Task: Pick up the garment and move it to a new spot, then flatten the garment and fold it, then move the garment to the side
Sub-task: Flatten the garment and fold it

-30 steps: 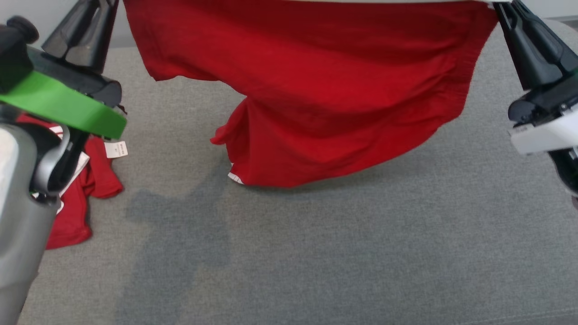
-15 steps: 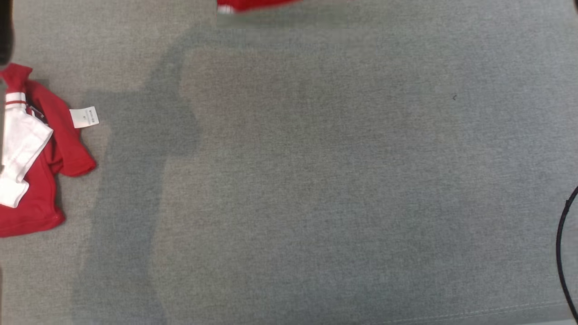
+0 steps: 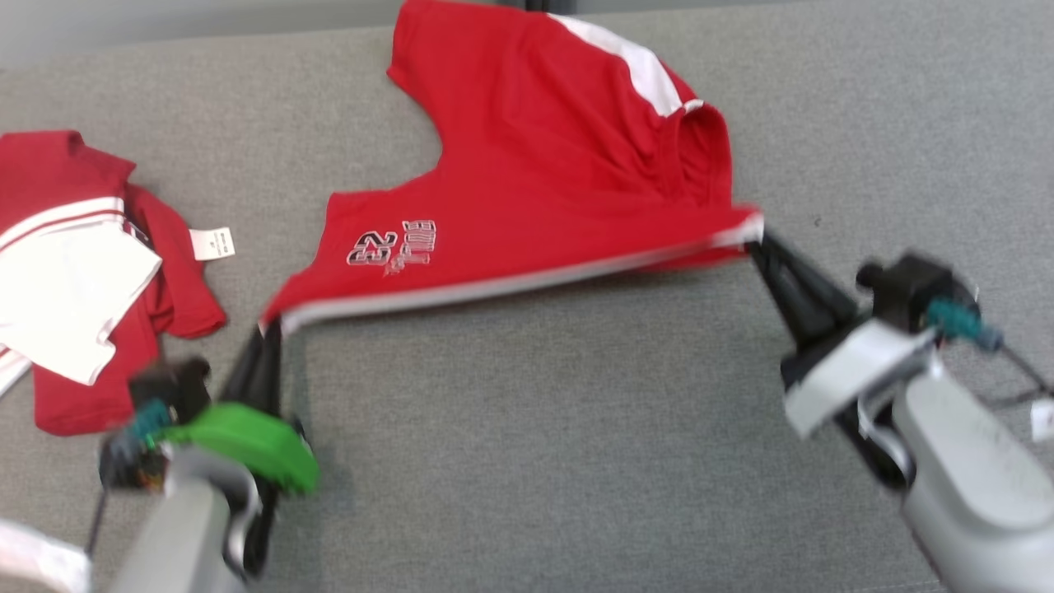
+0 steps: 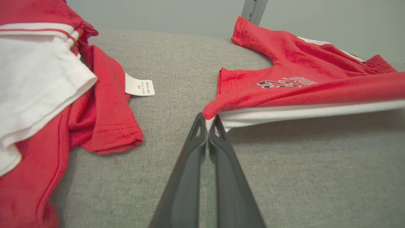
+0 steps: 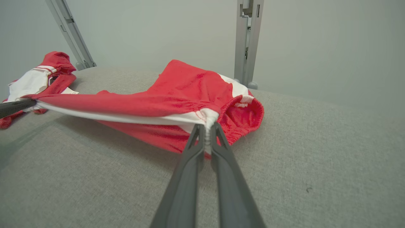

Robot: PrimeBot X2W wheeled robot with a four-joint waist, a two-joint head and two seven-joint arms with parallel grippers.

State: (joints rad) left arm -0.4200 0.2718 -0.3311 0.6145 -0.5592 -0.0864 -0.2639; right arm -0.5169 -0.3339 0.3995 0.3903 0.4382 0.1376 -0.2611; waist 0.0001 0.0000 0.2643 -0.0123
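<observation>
Closest to you, the bare grey cushioned surface (image 3: pixel 535 461) spreads across the near half of the scene. Just beyond it on the left, your left gripper (image 3: pixel 270 328) has its fingers pressed together on one corner of the red garment (image 3: pixel 535 165), pinching the white-trimmed edge. On the right, a little farther away, your right gripper (image 3: pixel 753 239) pinches the opposite corner the same way, at the gathered band. Between the two, that white edge is stretched taut and lifted just off the cushion. The rest of the garment lies draped on the surface behind it, printed number up, reaching toward the far edge. Off to the left, well apart, a second red and white garment (image 3: pixel 74 272) lies crumpled, its white tag (image 3: pixel 212 244) sticking out to the right.
</observation>
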